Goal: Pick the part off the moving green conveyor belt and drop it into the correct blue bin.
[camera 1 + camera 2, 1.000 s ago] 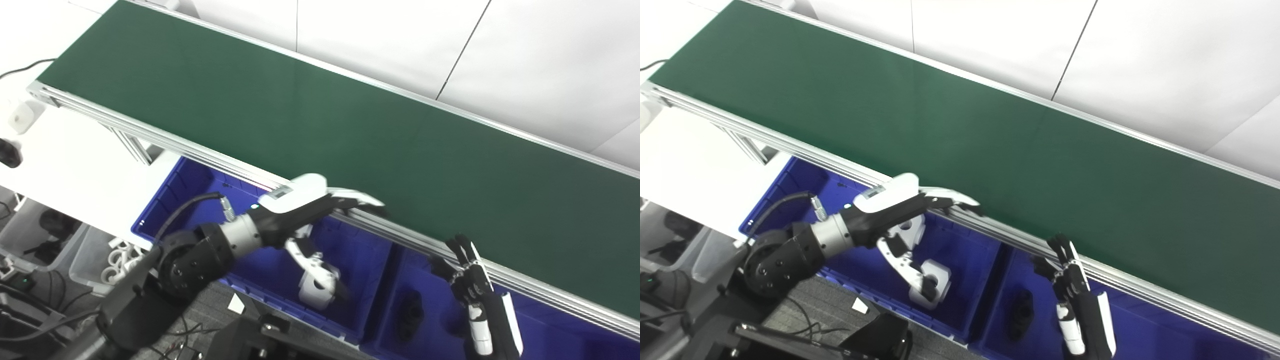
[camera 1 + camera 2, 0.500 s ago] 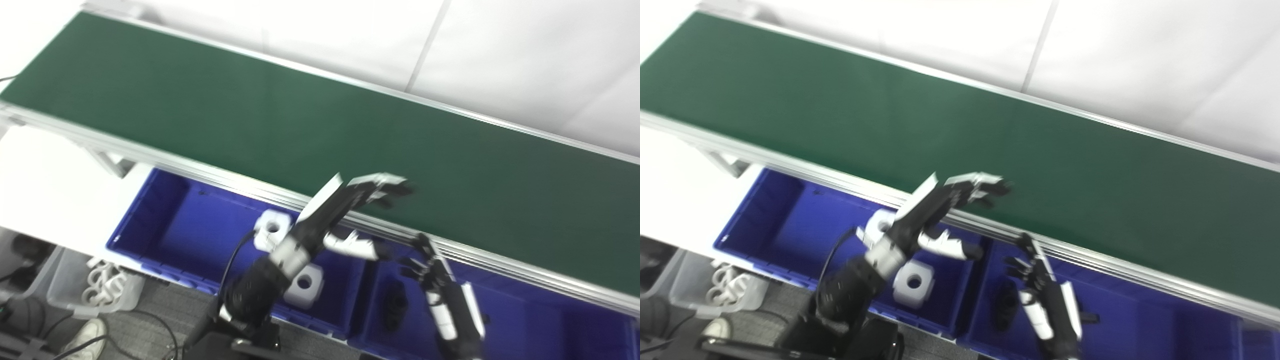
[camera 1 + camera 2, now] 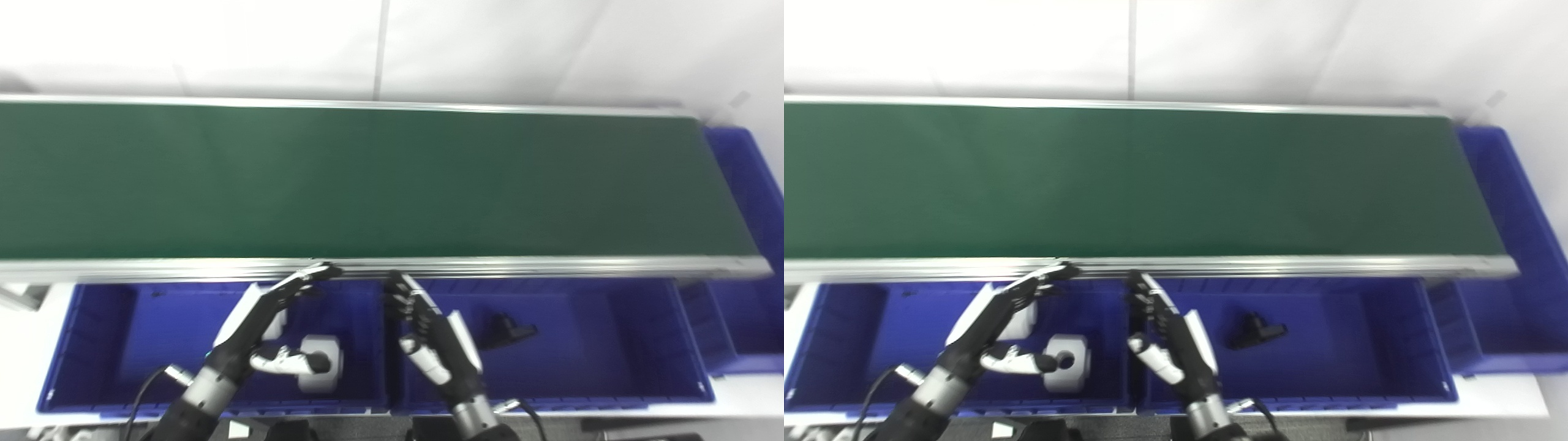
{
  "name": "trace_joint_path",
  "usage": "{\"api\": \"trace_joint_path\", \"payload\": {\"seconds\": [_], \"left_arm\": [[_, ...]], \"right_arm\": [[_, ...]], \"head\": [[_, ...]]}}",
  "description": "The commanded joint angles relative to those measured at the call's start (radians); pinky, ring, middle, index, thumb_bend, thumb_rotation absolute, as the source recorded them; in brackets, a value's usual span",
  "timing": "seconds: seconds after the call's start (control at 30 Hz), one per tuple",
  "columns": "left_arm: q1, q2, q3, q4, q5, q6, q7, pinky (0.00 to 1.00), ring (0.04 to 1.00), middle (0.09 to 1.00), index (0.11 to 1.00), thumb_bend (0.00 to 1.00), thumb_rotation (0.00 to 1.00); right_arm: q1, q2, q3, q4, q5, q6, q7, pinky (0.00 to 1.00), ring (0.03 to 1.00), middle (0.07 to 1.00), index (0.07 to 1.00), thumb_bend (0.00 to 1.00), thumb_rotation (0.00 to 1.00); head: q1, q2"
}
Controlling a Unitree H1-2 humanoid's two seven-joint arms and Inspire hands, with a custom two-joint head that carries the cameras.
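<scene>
Fingers spread and holding nothing, the left robot hand hovers over the left blue bin, where two white parts lie. The right robot hand is likewise open and empty above the right blue bin, which holds a black part. Beyond both, the green conveyor belt carries no part.

The green conveyor belt is seen bare along its whole length. Below it, the left blue bin is partly taken up by two white blocks, and the right blue bin by one black part; floor remains open around them.
</scene>
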Motion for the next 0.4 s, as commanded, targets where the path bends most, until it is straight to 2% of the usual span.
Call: {"api": "trace_joint_path", "payload": {"seconds": [0.0, 0.17, 0.33, 0.37], "left_arm": [[0.012, 0.012, -0.006, -0.046, -0.006, -0.039, 0.009, 0.74, 0.844, 0.882, 0.795, 0.97, 0.64], [0.046, 0.030, -0.020, -0.075, 0.012, -0.039, 0.021, 0.71, 0.828, 0.866, 0.785, 0.99, 0.64], [0.065, 0.026, -0.033, -0.078, 0.040, -0.039, 0.058, 0.71, 0.831, 0.861, 0.789, 0.99, 0.65], [0.066, 0.019, -0.041, -0.076, 0.050, -0.039, 0.071, 0.71, 0.831, 0.861, 0.789, 0.99, 0.65]], "right_arm": [[0.000, 0.002, 0.008, -0.012, -0.002, -0.062, -0.012, 0.83, 0.858, 0.912, 0.929, 0.84, 0.90], [-0.001, -0.011, 0.016, -0.009, 0.006, -0.060, -0.014, 0.83, 0.862, 0.909, 0.936, 0.83, 0.91], [0.003, -0.024, 0.015, -0.010, 0.012, -0.059, -0.017, 0.84, 0.861, 0.909, 0.937, 0.85, 0.94], [0.004, -0.030, 0.014, -0.010, 0.015, -0.061, -0.018, 0.84, 0.860, 0.909, 0.937, 0.85, 0.94]], "head": [[0.009, -0.003], [0.037, -0.016], [0.056, -0.025], [0.085, -0.031]]}}
